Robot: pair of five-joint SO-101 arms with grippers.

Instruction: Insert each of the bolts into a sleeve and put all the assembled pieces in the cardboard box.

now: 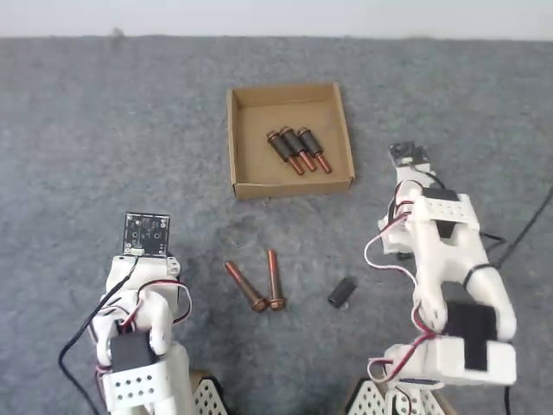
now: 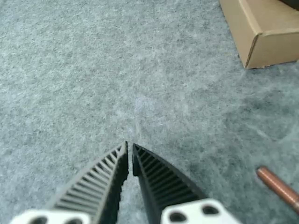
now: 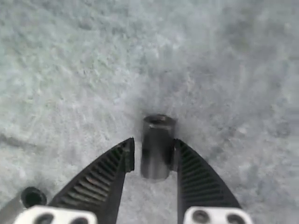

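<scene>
Left arm [image 1: 147, 303] and right arm [image 1: 449, 251] both have white plastic shells, black servo blocks, loose red, black and white wiring, black ribbed fingers [image 2: 100, 184] on white mounts with round holes.

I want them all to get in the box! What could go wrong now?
The sleeve sits between just the tips of the right gripper, so it might slip or tilt. The left bolt and right bolt lie with heads almost touching, so grabbing one could knock the other. The spare sleeve lies loose on the carpet and could roll if nudged.
</scene>
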